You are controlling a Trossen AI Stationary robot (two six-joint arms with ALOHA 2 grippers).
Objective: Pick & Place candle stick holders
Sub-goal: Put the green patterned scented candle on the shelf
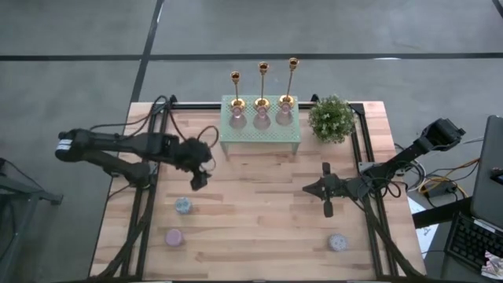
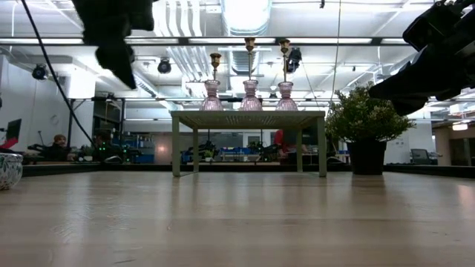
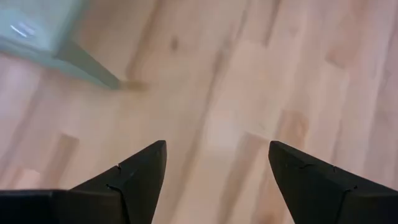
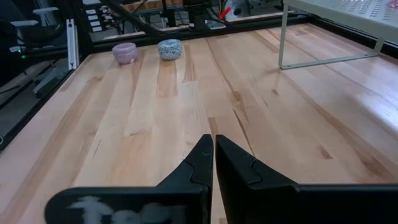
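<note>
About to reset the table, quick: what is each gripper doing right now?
Left gripper: open, empty, above bare wood near the small stand.
Right gripper: shut, holding nothing, over the table.

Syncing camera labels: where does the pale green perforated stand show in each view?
High: stand, top centre, under the three candle stick holders.
Low: centre, holders on top.
Left wrist: one leg and a corner, upper left.
Right wrist: upper right.
Shared landmark: the wooden table.
</note>
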